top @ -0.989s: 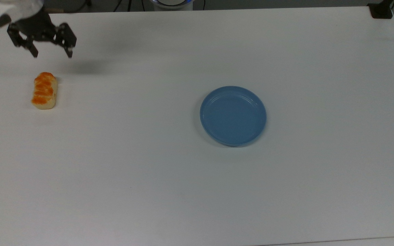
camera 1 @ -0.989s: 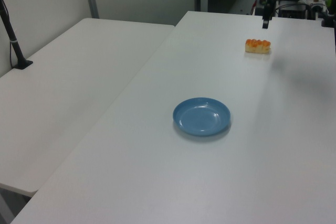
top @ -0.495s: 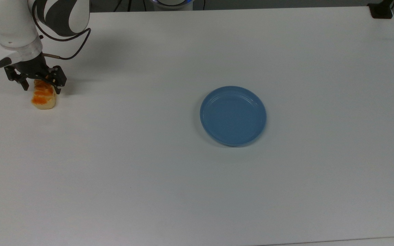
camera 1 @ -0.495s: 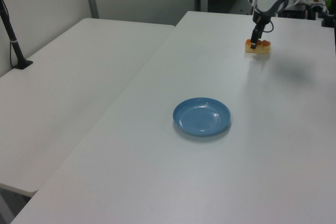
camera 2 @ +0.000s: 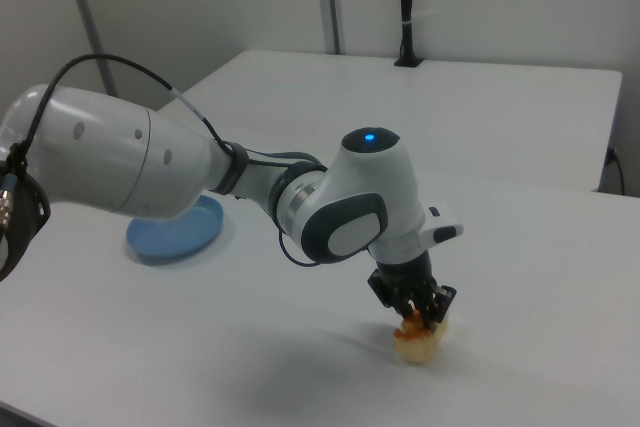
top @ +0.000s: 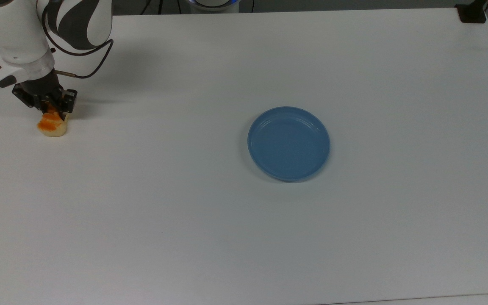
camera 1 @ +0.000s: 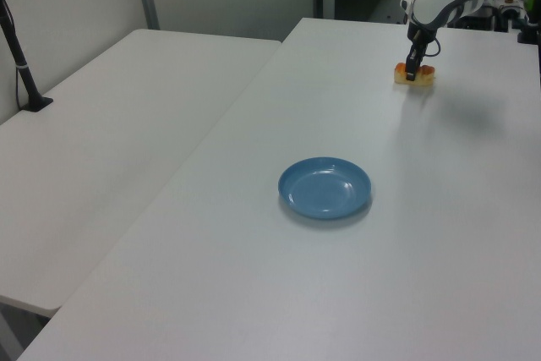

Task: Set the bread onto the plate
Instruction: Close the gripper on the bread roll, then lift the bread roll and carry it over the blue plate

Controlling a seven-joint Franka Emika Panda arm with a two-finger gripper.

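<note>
Lower now than before, hand [top: 51,111] clamped on half-hidden bread [top: 52,125], plate [top: 288,143] well apart.

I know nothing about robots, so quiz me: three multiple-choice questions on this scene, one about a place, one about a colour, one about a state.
1. In the top view, where is the small beige loaf with the orange glazed top?
A. far left
B. on the plate
C. far right

2. What colour is the round shallow plate?
A. red
B. blue
C. green

3. What lies on the plate?
A. the loaf
B. a cup
C. nothing

Answers:
1 A: the loaf lies at the top view's far left, under the pincer.
2 B: the plate is blue.
3 C: its surface is bare.
</note>
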